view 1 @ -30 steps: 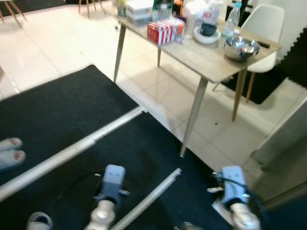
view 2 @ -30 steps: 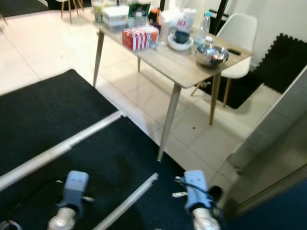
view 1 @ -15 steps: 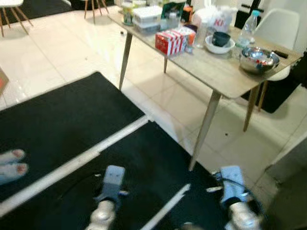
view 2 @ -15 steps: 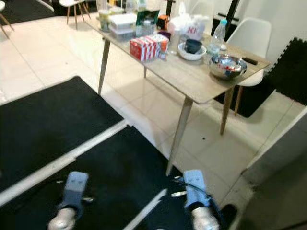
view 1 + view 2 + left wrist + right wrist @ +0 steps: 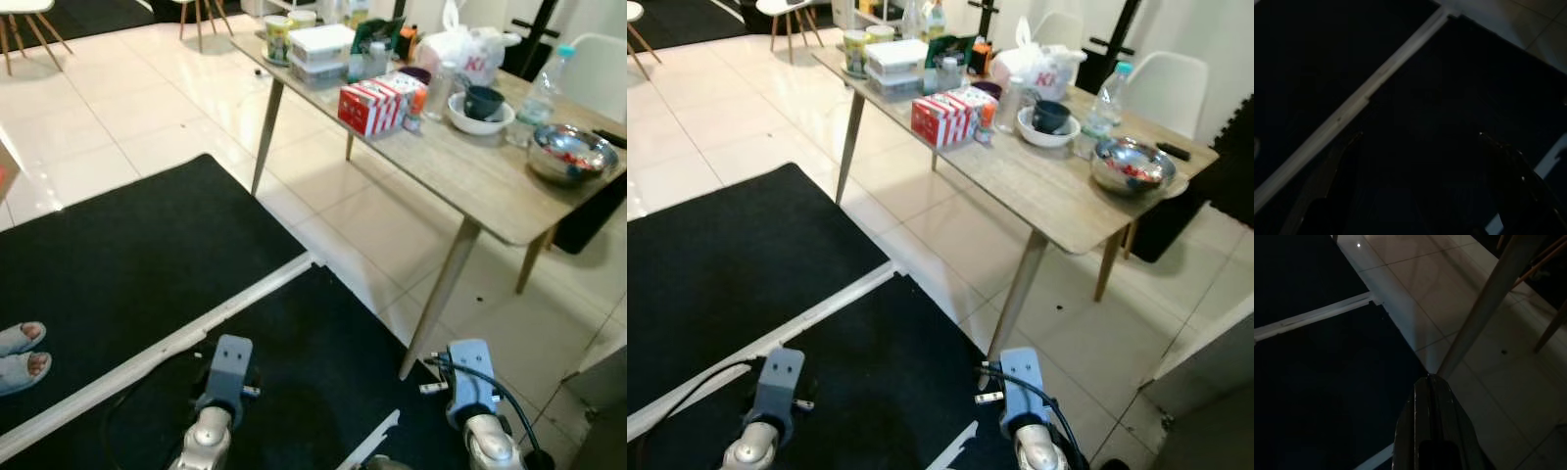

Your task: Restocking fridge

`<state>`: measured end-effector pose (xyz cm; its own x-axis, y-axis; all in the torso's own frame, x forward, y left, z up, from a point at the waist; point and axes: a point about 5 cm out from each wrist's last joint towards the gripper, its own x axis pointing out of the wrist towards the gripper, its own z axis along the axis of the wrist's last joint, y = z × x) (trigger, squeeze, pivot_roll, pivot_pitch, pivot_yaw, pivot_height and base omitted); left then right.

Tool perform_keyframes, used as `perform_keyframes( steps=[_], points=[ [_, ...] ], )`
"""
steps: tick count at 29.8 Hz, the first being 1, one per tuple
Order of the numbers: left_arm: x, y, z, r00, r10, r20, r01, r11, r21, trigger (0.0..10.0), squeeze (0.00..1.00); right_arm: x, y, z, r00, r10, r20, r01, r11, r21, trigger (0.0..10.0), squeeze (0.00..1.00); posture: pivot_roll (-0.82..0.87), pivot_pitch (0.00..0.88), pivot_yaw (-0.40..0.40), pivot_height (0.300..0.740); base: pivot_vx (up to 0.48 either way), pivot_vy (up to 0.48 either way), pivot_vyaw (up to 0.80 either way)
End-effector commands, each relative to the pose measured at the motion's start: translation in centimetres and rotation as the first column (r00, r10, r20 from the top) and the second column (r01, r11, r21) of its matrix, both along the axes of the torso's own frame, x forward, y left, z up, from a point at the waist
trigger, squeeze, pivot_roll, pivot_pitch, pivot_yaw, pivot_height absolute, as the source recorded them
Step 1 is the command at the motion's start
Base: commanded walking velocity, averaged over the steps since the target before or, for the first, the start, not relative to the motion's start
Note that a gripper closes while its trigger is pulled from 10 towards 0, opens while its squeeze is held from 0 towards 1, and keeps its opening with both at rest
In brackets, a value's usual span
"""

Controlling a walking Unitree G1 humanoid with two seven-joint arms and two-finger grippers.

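A wooden table [image 5: 460,176] ahead on the right carries groceries: a red-and-white box [image 5: 377,103], stacked clear containers [image 5: 321,51], a white bowl with a dark cup [image 5: 480,106], a water bottle [image 5: 544,83], a metal bowl [image 5: 571,154] and a white plastic bag [image 5: 456,49]. Both arms hang low over the black mat. In the dark left wrist view, my left gripper [image 5: 1420,134] is open, with nothing between its fingers. My right gripper [image 5: 1432,379] is shut and empty, pointing at the foot of a table leg [image 5: 1488,303].
Black floor mats [image 5: 147,255] are split by a white strip [image 5: 196,338]. A person's sandalled feet [image 5: 20,354] stand at the left edge. A table leg [image 5: 441,294] stands close ahead of the right arm. A white chair [image 5: 1156,83] is behind the table. Pale tiles lie beyond the mats.
The whole view has shifted, so the camera has moved: the table sits lower and nearer in the picture. Both arms still hang as before.
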<state>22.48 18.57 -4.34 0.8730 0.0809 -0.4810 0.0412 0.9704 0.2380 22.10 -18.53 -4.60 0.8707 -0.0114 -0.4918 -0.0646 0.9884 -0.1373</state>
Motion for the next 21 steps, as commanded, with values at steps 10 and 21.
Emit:
perform_keyframes(
  steps=[10,21],
  points=[
    [-0.37,-0.12,-0.26,1.0,0.001,-0.014,-0.001,1.0,-0.004,10.0,0.0,-0.15,-0.17,-0.07,1.0,-0.007,-0.003,0.007,1.0,-0.005,10.0,0.0,-0.06,0.049,-0.051,0.74,0.342,0.0,0.0],
    [-0.38,-0.14,-0.28,1.0,-0.001,-0.014,0.001,1.0,-0.004,10.0,0.0,-0.21,-0.3,-0.14,0.999,-0.034,-0.01,0.034,0.999,0.013,10.0,0.0,-0.06,0.048,-0.05,0.74,0.339,0.0,-0.23]
  ],
)
